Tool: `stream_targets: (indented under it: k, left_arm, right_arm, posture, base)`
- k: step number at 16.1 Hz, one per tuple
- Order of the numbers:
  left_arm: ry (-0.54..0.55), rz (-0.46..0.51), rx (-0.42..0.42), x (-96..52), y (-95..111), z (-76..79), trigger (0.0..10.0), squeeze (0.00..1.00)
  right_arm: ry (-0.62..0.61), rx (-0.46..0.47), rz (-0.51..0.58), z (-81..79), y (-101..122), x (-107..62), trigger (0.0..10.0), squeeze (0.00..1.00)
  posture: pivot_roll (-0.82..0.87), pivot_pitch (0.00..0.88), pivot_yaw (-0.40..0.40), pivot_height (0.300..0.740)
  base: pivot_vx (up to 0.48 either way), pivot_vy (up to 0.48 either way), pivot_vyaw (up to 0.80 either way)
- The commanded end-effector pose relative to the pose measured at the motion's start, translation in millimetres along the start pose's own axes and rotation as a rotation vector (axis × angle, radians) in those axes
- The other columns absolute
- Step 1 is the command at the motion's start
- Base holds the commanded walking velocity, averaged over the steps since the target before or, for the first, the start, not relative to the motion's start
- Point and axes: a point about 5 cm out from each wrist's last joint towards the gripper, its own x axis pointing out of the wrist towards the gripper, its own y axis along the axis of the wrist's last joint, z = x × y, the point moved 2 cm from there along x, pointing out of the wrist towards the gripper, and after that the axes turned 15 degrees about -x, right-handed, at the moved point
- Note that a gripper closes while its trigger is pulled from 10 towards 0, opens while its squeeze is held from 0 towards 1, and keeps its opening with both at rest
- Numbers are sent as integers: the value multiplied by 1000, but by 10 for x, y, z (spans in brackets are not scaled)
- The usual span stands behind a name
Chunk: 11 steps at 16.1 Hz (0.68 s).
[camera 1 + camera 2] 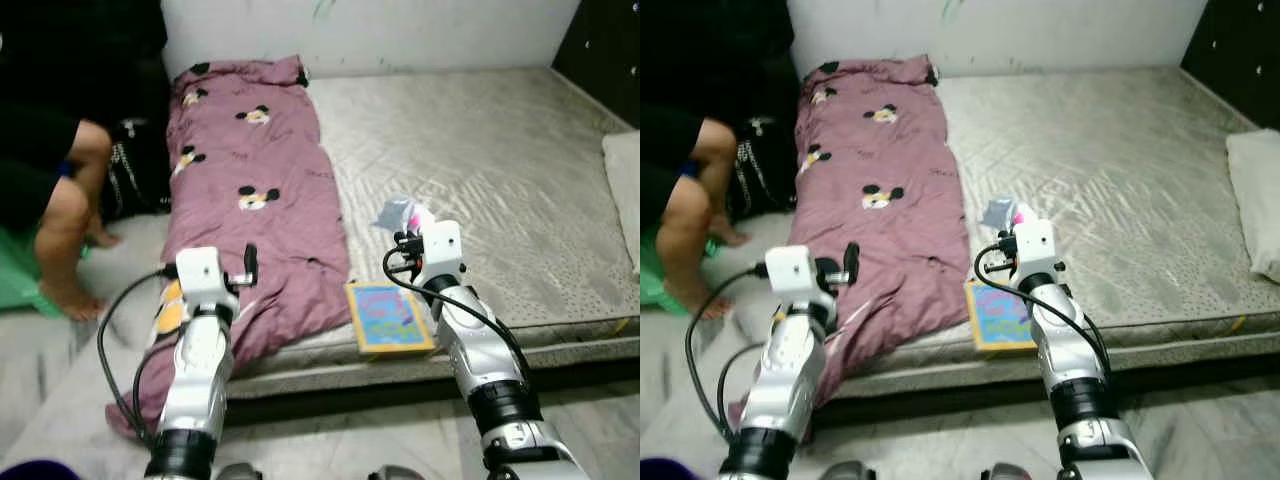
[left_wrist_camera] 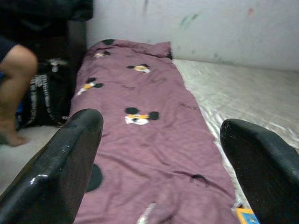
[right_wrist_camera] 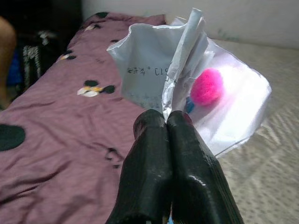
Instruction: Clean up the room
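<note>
my right hand [image 3: 166, 122] clamps a light, crinkly plastic bag [image 3: 205, 88] by its bunched top edge above the bed [image 1: 500, 170]; my left hand [image 2: 159, 154] hovers, fingers apart.

Grey mattress [image 1: 480, 150], mauve blanket [image 1: 250, 200], picture book [image 1: 388, 318], white pillow [image 1: 625, 190]

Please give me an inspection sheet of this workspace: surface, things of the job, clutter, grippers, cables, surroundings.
Surface: grey bare mattress, low on the floor.
Job's things: clear plastic bag with a pink pom-pom and paper inside, held up over the mattress.
Clutter: purple blanket with mouse prints along the mattress's left side; colourful book at the front edge; white pillow at the right.
Grippers: right gripper shut on the bag; left gripper open, over the blanket.
Cables: black cable looping beside the left arm.
Surroundings: white wall; a person's legs at the left.
</note>
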Motion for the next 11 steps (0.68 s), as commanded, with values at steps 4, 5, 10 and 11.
stream_targets:
  k: [4,5,10,11]
  left_arm:
    - [26,18,17,13,59,-92,10000,0]
    - [30,15,15,18,56,-91,10000,0]
    - [43,-10,21,-2,19,-109,10000,0]
    - [29,6,20,-2,30,-97,10000,0]
  right_arm:
    - [45,-18,47,-96,145,64,10000,0]
    - [52,-18,48,-108,148,67,10000,0]
    - [65,-17,49,-156,141,64,10000,0]
    - [66,-17,48,-162,137,64,10000,0]
  posture:
    - [-58,0,15,740]
    - [-56,0,14,740]
    - [-51,0,15,740]
    - [-51,0,16,740]
  base:
    - [0,465,0]
    - [0,371,0]
    - [0,480,0]
    - [0,480,0]
